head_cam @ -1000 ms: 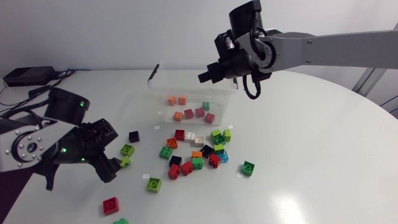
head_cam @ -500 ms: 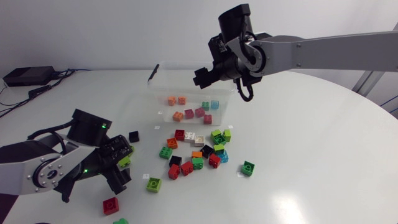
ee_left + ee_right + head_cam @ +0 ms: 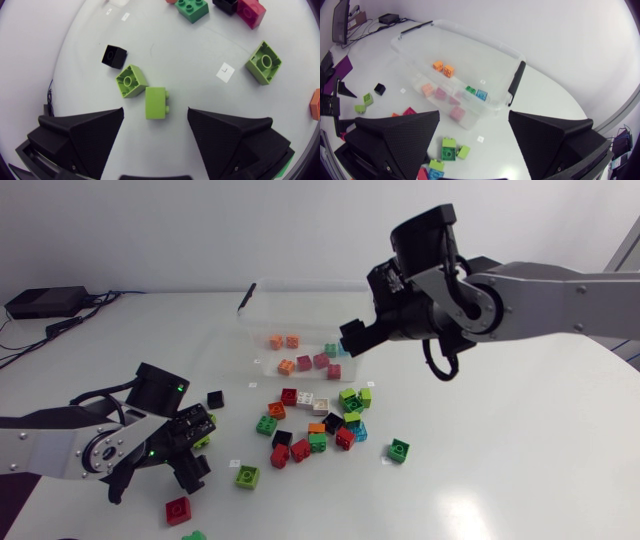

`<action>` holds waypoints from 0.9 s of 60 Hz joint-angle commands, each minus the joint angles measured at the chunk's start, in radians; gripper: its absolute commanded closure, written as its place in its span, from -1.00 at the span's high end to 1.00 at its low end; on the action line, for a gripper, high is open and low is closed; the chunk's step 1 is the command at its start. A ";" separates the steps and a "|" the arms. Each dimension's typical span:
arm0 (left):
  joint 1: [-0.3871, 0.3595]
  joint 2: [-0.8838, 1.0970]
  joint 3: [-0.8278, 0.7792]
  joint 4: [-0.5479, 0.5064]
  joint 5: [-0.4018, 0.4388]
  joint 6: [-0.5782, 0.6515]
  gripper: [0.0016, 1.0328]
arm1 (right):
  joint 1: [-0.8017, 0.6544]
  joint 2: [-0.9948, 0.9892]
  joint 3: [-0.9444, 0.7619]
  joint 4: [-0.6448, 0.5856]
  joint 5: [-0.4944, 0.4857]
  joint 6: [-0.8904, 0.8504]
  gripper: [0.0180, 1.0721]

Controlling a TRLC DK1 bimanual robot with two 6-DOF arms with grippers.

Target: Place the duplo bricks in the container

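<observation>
The left arm's fingers (image 3: 155, 117) have come down toward the white tabletop (image 3: 200, 45) over the last second. They now stand open, one on each side of a lime-green two-stud brick (image 3: 156, 102) that lies on its side between them, not yet touched. This looks like the start of the next pick.

Just ahead of the fingertips sits an upside-down lime-green square brick (image 3: 132, 81), touching or nearly touching the first brick's corner. It is close enough to be bumped or caught when the fingers close. Further ahead is a small black brick (image 3: 114, 56). Off to one side, apart, lie a white paper label (image 3: 226, 71) and another lime-green square brick (image 3: 263, 62).

The right arm's fingers (image 3: 474, 117) are open and hold nothing. Half a second ago they hung over the clear plastic container (image 3: 470, 55), where a light-blue brick (image 3: 481, 94) had newly appeared. They have since drawn back toward the loose bricks. So one more brick is delivered. It rests on the container floor beside a small green brick (image 3: 470, 90), with pink bricks (image 3: 440, 92) and two orange bricks (image 3: 443, 68) further in.

A mixed heap of red, green, black and orange bricks (image 3: 315, 425) lies on the tabletop in front of the container, so the task looks far from finished.
</observation>
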State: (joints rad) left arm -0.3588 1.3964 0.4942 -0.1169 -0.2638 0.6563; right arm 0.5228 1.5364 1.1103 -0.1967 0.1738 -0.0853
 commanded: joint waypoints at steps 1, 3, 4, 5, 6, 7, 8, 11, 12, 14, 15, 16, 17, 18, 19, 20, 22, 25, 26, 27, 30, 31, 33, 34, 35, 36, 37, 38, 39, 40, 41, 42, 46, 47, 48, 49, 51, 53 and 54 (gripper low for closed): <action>0.021 0.024 0.000 0.014 -0.006 0.023 0.51 | 0.008 -0.064 -0.079 -0.017 0.010 0.016 0.90; 0.026 0.026 0.000 0.016 -0.006 0.026 0.48 | 0.008 -0.081 -0.102 -0.020 0.010 0.016 0.90; 0.029 0.029 0.001 0.022 -0.005 0.028 0.46 | 0.009 -0.098 -0.125 -0.023 0.012 0.018 0.90; 0.029 0.030 0.001 0.025 -0.005 0.029 0.44 | 0.011 -0.111 -0.142 -0.024 0.010 0.018 0.90; 0.031 0.032 0.001 0.028 -0.006 0.029 0.42 | 0.013 -0.121 -0.158 -0.023 0.012 0.018 0.90; 0.031 0.032 0.003 0.029 -0.005 0.029 0.41 | 0.014 -0.130 -0.171 -0.024 0.012 0.018 0.90; 0.032 0.035 0.003 0.034 -0.005 0.031 0.40 | 0.013 -0.139 -0.184 -0.023 0.012 0.018 0.90; 0.031 0.039 0.003 0.046 -0.005 0.031 0.28 | 0.014 -0.165 -0.219 -0.024 0.015 0.018 0.90; 0.029 0.042 0.004 0.049 -0.005 0.031 0.23 | 0.014 -0.174 -0.234 -0.024 0.015 0.016 0.90; 0.027 0.046 0.006 0.051 -0.005 0.029 0.17 | 0.014 -0.190 -0.253 -0.026 0.015 0.016 0.90; 0.026 0.049 0.006 0.051 -0.005 0.029 0.15 | 0.013 -0.197 -0.265 -0.026 0.016 0.016 0.90; 0.024 0.052 0.007 0.052 -0.003 0.029 0.15 | 0.013 -0.205 -0.274 -0.026 0.020 0.016 0.90; 0.023 0.055 0.007 0.054 -0.003 0.029 0.15 | 0.013 -0.213 -0.283 -0.027 0.023 0.015 0.90; 0.023 0.059 0.007 0.057 -0.002 0.029 0.15 | 0.013 -0.220 -0.294 -0.027 0.023 0.015 0.90; 0.021 0.064 0.007 0.057 0.000 0.029 0.15 | 0.013 -0.226 -0.302 -0.029 0.023 0.015 0.90; 0.020 0.070 0.009 0.059 0.001 0.029 0.14 | 0.013 -0.237 -0.311 -0.033 0.023 0.015 0.90; 0.020 0.079 0.009 0.062 0.003 0.029 0.09 | 0.013 -0.251 -0.326 -0.038 0.023 0.015 0.90; 0.018 0.095 0.010 0.068 0.003 0.029 -0.08 | 0.013 -0.274 -0.349 -0.049 0.023 0.015 0.89; 0.017 0.099 0.010 0.068 0.003 0.028 -0.16 | 0.013 -0.286 -0.362 -0.058 0.023 0.013 0.87; 0.015 0.101 0.010 0.068 0.003 0.028 -0.20 | 0.013 -0.294 -0.369 -0.064 0.023 0.013 0.86; 0.012 0.101 0.009 0.066 0.011 0.026 -0.35 | 0.014 -0.312 -0.385 -0.090 0.020 0.013 0.86; 0.011 0.101 0.010 0.066 0.012 0.025 -0.37 | 0.014 -0.320 -0.389 -0.099 0.013 0.010 0.84; 0.012 0.098 0.014 0.057 0.031 0.025 -0.46 | 0.014 -0.329 -0.399 -0.110 0.007 -0.002 0.84; 0.014 0.098 0.017 0.046 0.037 0.025 -0.47 | 0.014 -0.337 -0.405 -0.118 -0.002 -0.010 0.84; 0.015 0.096 0.020 0.039 0.041 0.025 -0.47 | 0.014 -0.343 -0.408 -0.125 -0.011 -0.014 0.84; 0.017 0.096 0.026 0.028 0.049 0.025 -0.47 | 0.014 -0.348 -0.411 -0.136 -0.023 -0.022 0.84; 0.020 0.095 0.030 0.017 0.060 0.023 -0.47 | 0.014 -0.351 -0.414 -0.147 -0.043 -0.033 0.84; 0.023 0.095 0.035 0.010 0.066 0.023 -0.47 | 0.011 -0.352 -0.417 -0.158 -0.056 -0.039 0.84; 0.029 0.093 0.040 0.000 0.074 0.023 -0.47 | 0.008 -0.352 -0.418 -0.167 -0.066 -0.051 0.84; 0.032 0.093 0.046 -0.012 0.083 0.023 -0.48 | 0.003 -0.351 -0.422 -0.176 -0.079 -0.064 0.84; 0.037 0.092 0.050 -0.024 0.090 0.022 -0.48 | 0.002 -0.351 -0.425 -0.182 -0.088 -0.074 0.84; 0.040 0.087 0.056 -0.038 0.098 0.022 -0.49 | -0.003 -0.351 -0.428 -0.188 -0.100 -0.083 0.84; 0.054 0.058 0.078 -0.099 0.146 0.019 -0.49 | -0.035 -0.348 -0.443 -0.205 -0.185 -0.133 0.84; 0.057 0.052 0.081 -0.110 0.155 0.019 -0.49 | -0.040 -0.344 -0.446 -0.208 -0.194 -0.140 0.84; 0.061 0.041 0.089 -0.132 0.167 0.019 -0.49 | -0.047 -0.337 -0.451 -0.208 -0.203 -0.157 0.84; 0.066 0.033 0.095 -0.147 0.176 0.019 -0.49 | -0.053 -0.331 -0.455 -0.208 -0.208 -0.171 0.84; 0.072 0.018 0.107 -0.175 0.190 0.016 -0.49 | -0.067 -0.311 -0.461 -0.204 -0.224 -0.195 0.84; 0.073 0.006 0.119 -0.199 0.202 0.016 -0.49 | -0.086 -0.294 -0.464 -0.202 -0.252 -0.222 0.84; 0.075 -0.002 0.124 -0.213 0.205 0.016 -0.49 | -0.095 -0.285 -0.466 -0.201 -0.269 -0.241 0.84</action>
State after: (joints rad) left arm -0.2966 1.4380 0.5678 -0.2871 -0.0803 0.6636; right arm 0.4610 1.2060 0.6785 -0.3904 -0.0566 -0.2432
